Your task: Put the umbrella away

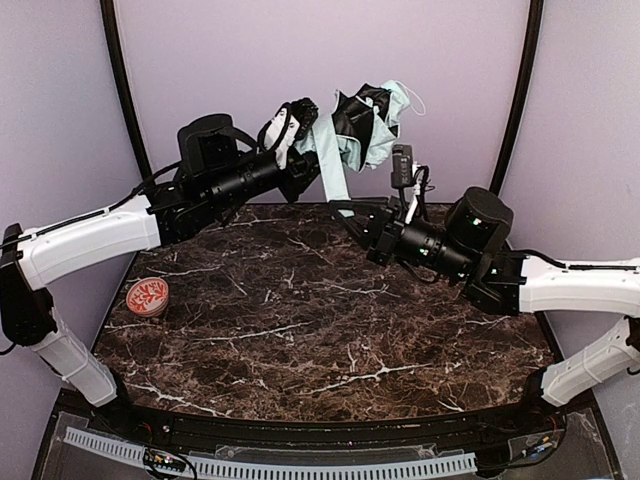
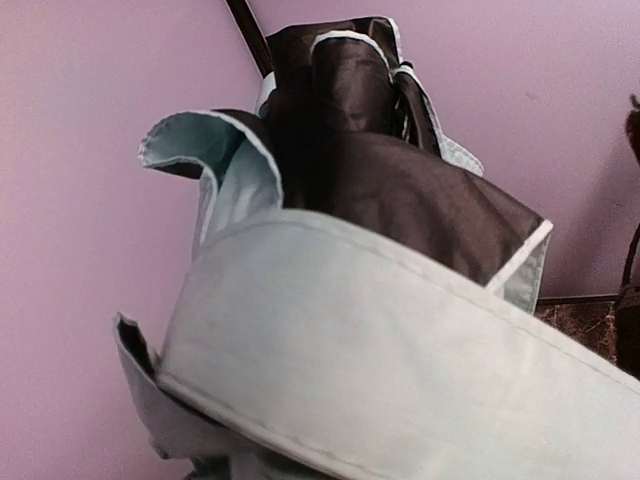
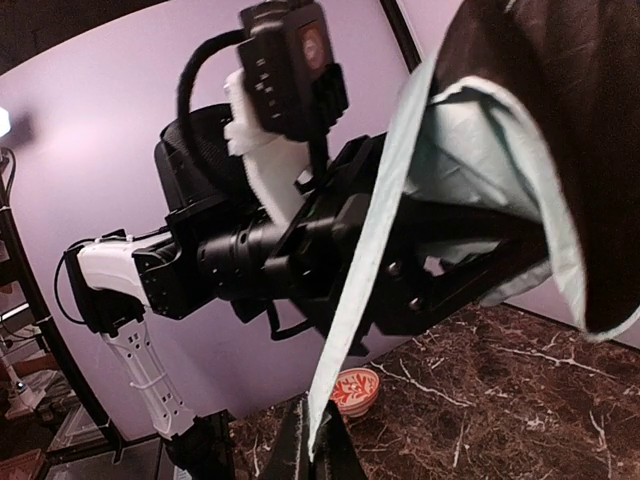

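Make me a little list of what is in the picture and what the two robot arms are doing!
umbrella: mint green with black lining, crumpled, up in the air near the back wall
left gripper: holds the umbrella up; fingers hidden by cloth
right gripper: pinches a hanging mint edge from below
table: dark marble
bowl: small, red and white, on the table's left side, nothing touching it

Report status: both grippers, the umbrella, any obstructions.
Left gripper holding umbrella aloft, jaws hidden under fabric. Right gripper pinching its loose lower edge. Small red bowl far left, well clear.
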Controlling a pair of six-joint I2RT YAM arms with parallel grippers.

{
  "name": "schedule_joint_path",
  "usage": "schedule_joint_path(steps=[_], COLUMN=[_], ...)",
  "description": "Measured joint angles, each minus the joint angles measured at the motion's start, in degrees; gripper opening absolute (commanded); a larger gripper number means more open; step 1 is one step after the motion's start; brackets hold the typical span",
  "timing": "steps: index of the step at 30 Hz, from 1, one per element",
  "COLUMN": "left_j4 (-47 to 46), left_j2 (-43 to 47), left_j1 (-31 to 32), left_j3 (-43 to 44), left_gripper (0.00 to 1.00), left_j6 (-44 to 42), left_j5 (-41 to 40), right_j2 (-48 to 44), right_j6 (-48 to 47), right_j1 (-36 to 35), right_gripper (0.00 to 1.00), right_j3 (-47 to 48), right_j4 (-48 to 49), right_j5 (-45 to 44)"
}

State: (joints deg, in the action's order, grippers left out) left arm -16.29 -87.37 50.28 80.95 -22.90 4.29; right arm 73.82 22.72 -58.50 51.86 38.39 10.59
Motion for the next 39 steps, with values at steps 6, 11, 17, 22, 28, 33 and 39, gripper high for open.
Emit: schedule_joint_path(steps=[6, 11, 17, 22, 28, 33, 39], left_j4=[2.75, 6.16, 7.43, 4.37, 0.92, 4.26, 20.2], left_j2=[-2.43, -3.41, -3.43, -1.84, 4.09, 8.26, 13.79], left_j1=[-5.29, -5.46, -5.53, -5.64, -4.22, -4.22, -4.24], left_j3=[1.64, 1.64, 1.64, -0.81, -7.26, -9.11, -9.92], left_gripper=[0.0, 0.0, 0.0, 0.0, 0.0, 0.0, 0.0], left_j6=[2.4, 2.36, 5.62, 13.18, 15.02, 10.16, -8.39], left_j5=[-0.24, 2.58, 8.85, 20.44, 37.46, 44.98, 43.3], right_j2=[-2.51, -7.43, -8.41, -8.48, -6.23, -5.44, -0.85], right_j6=[0.57, 1.7, 1.46, -1.25, -8.44, -15.15, -23.91], right_j1=[-2.12, -1.99, -0.46, 5.57, 11.67, 13.0, 12.85], right_gripper=[0.0, 0.0, 0.0, 0.0, 0.0, 0.0, 0.0], right_j3=[-3.39, -11.5, -15.3, -17.79, -10.73, -3.8, 7.89], right_j4=[-2.45, -3.13, -3.72, -0.59, -1.62, -6.21, -20.59], right_j5=[-1.07, -5.99, -8.68, -7.34, 1.36, 12.31, 21.4])
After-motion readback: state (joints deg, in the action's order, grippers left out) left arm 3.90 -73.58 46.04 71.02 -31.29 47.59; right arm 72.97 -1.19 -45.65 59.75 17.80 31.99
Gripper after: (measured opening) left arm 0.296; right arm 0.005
